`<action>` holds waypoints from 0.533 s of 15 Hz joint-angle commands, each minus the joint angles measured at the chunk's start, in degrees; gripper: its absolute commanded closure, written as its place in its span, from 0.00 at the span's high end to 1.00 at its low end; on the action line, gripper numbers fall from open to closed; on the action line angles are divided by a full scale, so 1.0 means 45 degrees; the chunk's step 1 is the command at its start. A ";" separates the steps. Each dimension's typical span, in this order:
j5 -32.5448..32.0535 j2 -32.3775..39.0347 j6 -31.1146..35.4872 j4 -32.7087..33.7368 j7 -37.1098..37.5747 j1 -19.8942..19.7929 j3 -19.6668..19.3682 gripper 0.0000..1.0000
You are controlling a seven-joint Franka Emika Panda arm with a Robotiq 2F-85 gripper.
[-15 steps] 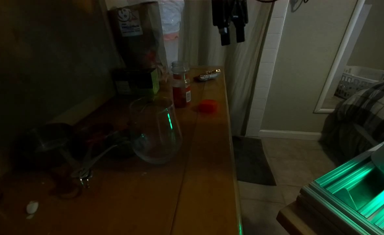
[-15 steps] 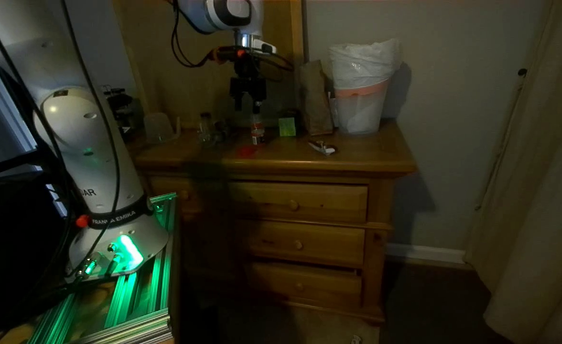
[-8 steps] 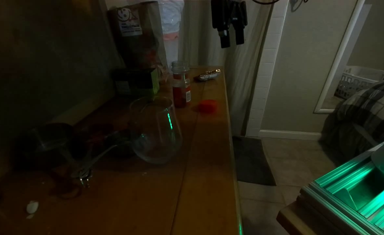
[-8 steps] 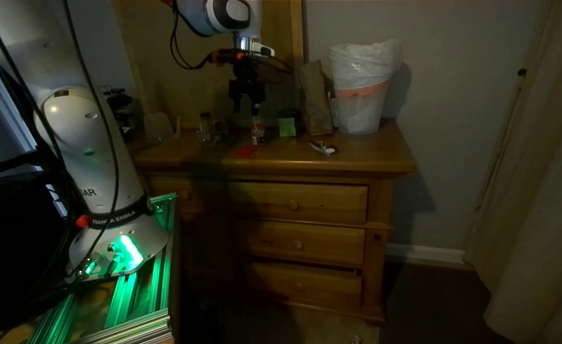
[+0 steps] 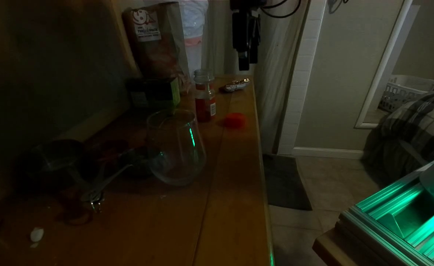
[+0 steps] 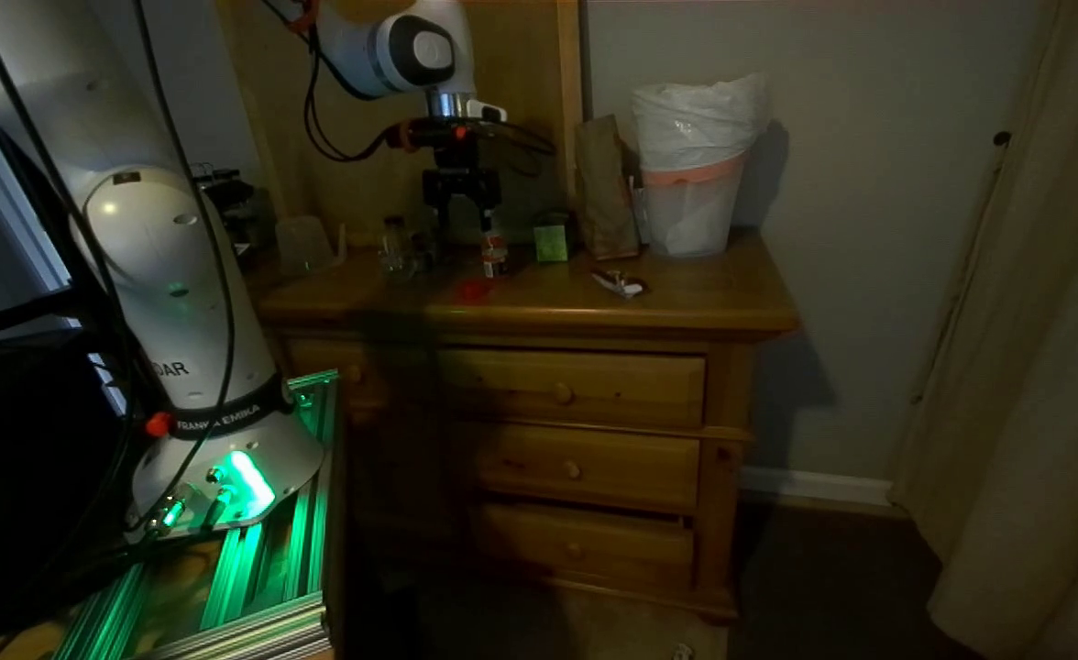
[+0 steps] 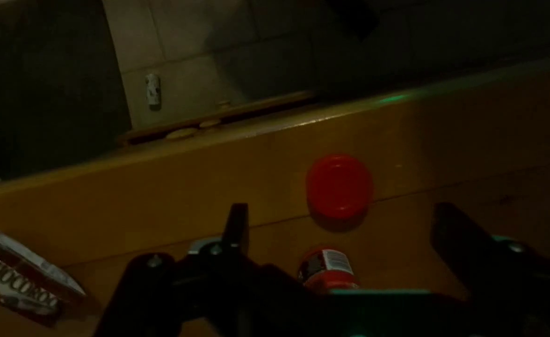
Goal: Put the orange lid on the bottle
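The orange lid (image 5: pixel 235 120) is a small round red cap lying on the wooden dresser top near its front edge; it also shows in an exterior view (image 6: pixel 473 291) and the wrist view (image 7: pixel 339 187). The slim bottle (image 5: pixel 205 99) stands upright and uncapped behind the lid, clear at the neck and red lower down; it also shows in an exterior view (image 6: pixel 494 255). In the wrist view the bottle (image 7: pixel 327 270) is partly hidden by the gripper body. My gripper (image 6: pixel 465 220) is open and empty above the dresser, with its fingers (image 7: pixel 340 208) apart on either side of the lid's position.
A big clear glass vessel (image 5: pixel 176 155) stands near the bottle. A green box (image 6: pixel 551 243), a paper bag (image 6: pixel 605 192) and a lined bin (image 6: pixel 693 202) stand further along. A snack wrapper (image 7: pixel 22 276) lies on the dresser. The front edge (image 7: pixel 279 131) runs close to the lid.
My gripper has come down toward the dresser top and shifted left in both exterior views, its fingers now overlapping more in one of them. The lid and bottle have not moved.
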 commanded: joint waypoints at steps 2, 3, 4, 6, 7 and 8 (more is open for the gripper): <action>0.0342 -0.0434 0.3454 -0.1717 -0.0960 0.0507 0.0014 1.00; 0.0408 -0.0348 0.3930 -0.1926 -0.1032 0.0565 -0.0011 1.00; 0.0479 -0.0262 0.4290 -0.2112 -0.1150 0.0602 -0.0057 1.00; 0.0364 -0.0210 0.4119 -0.2355 -0.1081 0.0502 -0.0146 1.00; 0.0473 -0.0145 0.3922 -0.2358 -0.1142 0.0506 -0.0203 1.00; 0.0391 -0.0065 0.3980 -0.2414 -0.1143 0.0482 -0.0231 1.00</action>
